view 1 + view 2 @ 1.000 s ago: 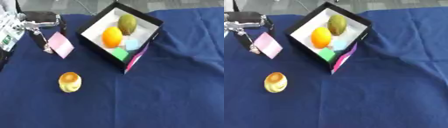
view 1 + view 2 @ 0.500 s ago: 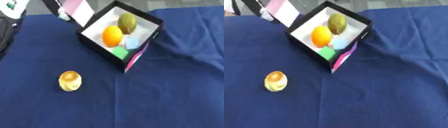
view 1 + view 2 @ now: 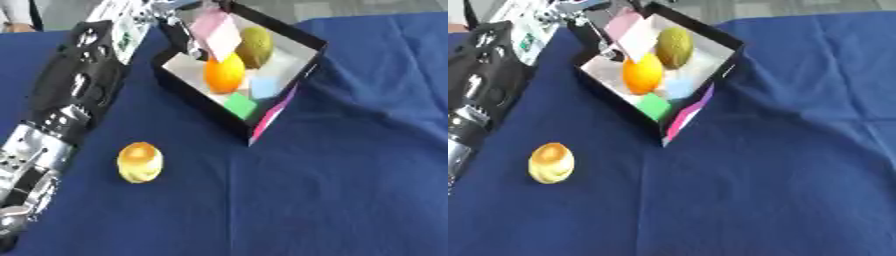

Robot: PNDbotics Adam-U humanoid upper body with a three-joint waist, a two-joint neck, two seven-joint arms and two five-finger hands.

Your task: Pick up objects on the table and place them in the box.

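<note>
While our left hand pinches the pale pink cube-like block, it hangs over the black box at upper centre.
We see an orange fruit inside; a yellow round pastry lies lower left on the blue-clothed table.

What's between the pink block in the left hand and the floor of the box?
The cube-like pink block, pinched by the left hand, hangs over the black box with white lining. In the picture it overlaps the round orange fruit, with the greenish oval fruit beside it. Bare lining shows nearer the hand.
</note>
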